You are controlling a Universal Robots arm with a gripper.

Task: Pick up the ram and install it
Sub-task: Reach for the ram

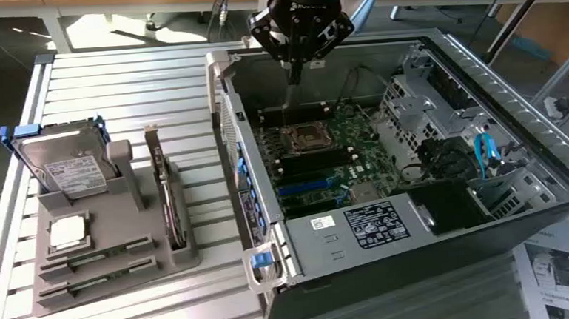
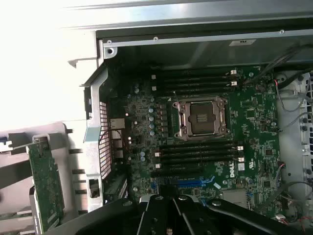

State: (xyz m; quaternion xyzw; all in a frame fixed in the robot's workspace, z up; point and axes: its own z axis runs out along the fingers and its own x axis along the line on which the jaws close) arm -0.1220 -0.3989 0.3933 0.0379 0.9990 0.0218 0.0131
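Black two-finger gripper point(image 1: 295, 59) poised over the open grey metal computer case point(image 1: 518, 101), fingers pressed together; whether there is any ram between them cannot be told.

The closed fingers point straight down. Their tips are well above the long black memory slots point(image 1: 297, 116) at the far edge of the green motherboard point(image 1: 357, 136), beside the square silver processor socket point(image 1: 310, 136). Those slots run across the exterior view from left to right.
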